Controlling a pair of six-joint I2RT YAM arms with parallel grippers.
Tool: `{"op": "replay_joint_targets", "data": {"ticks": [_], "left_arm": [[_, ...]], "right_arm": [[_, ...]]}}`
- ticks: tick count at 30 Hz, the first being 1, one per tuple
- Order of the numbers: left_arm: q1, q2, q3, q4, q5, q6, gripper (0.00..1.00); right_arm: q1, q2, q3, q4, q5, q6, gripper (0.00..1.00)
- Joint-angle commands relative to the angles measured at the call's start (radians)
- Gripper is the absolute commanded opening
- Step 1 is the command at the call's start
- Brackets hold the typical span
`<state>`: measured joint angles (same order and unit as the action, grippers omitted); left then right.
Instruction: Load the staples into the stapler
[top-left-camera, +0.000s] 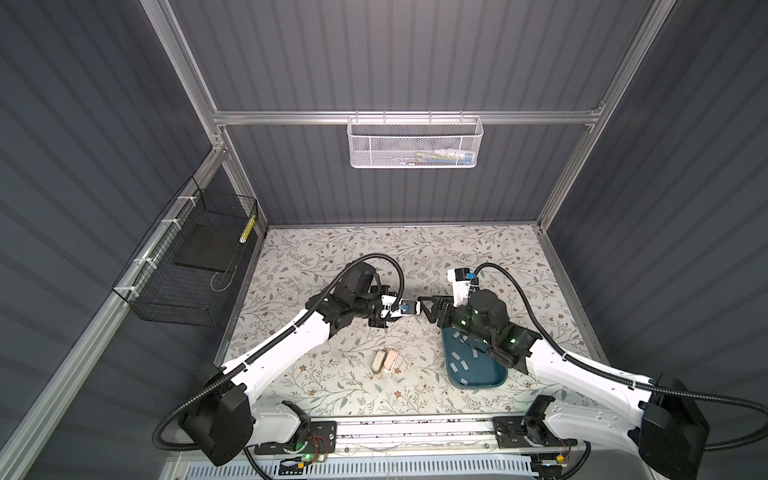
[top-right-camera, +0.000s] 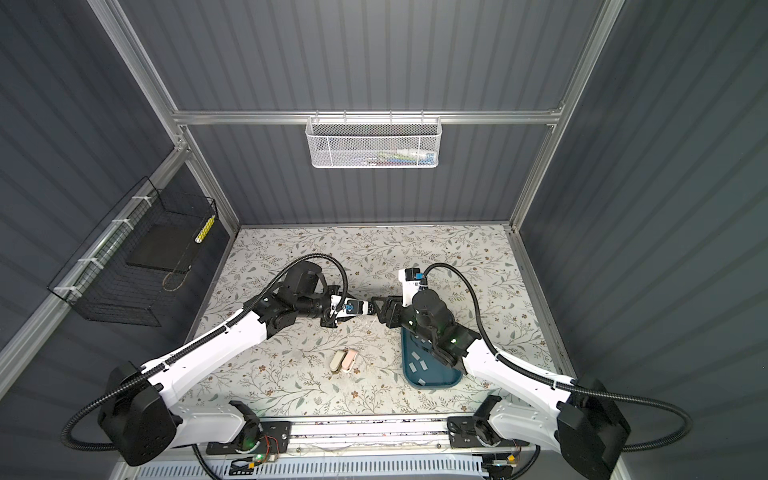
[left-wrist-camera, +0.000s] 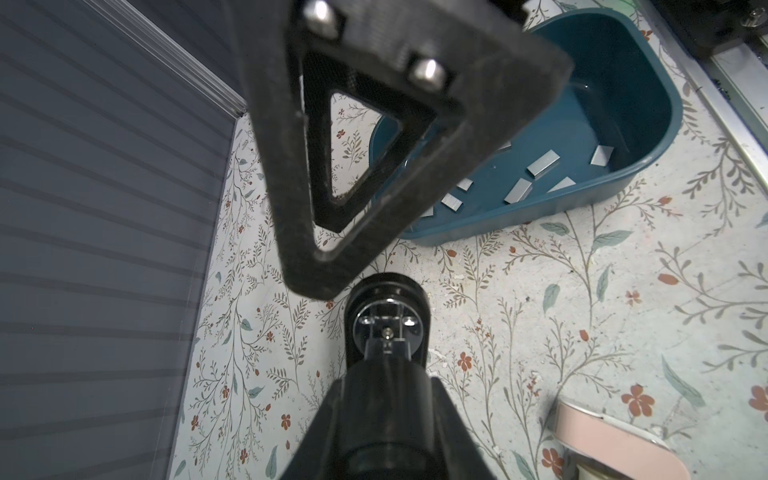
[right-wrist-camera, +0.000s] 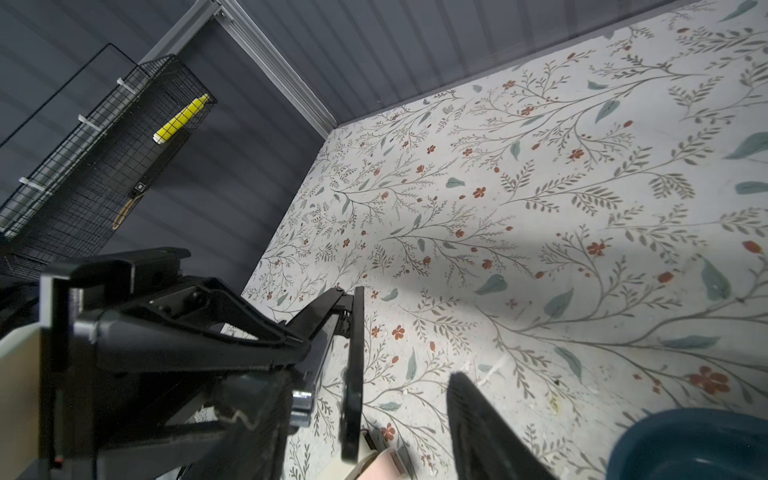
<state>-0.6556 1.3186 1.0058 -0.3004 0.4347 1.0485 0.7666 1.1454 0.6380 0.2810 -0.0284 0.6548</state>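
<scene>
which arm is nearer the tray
Right. The right arm reaches out over the tray's far end. The left arm is off to the tray's left, not over it.

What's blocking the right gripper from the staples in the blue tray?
Nothing visible. The staples lie loose and uncovered in the tray, with only its wall around them. The right gripper hovers past the tray's far end, pointing away from them.
</scene>
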Motion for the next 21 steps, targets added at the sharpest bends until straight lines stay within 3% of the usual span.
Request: {"op": "replay_joint_targets", "data": {"ticks": [1, 8, 21], "left_arm": [[0.002, -0.003, 0.011, 0.041, -0.006, 0.006, 0.0], [0.002, -0.012, 0.006, 0.081, -0.081, -0.037, 0.0], [0.002, -0.043, -0.003, 0.089, -0.072, -0.035, 0.0]], "right_arm": [[0.007, 0.037, 0.033, 0.03, -0.013, 0.002, 0.56], [0.007, 0.088, 0.06, 0.024, -0.019, -0.001, 0.49], [0.018, 0.149, 0.089, 0.039, -0.039, 0.022, 0.44]]}}
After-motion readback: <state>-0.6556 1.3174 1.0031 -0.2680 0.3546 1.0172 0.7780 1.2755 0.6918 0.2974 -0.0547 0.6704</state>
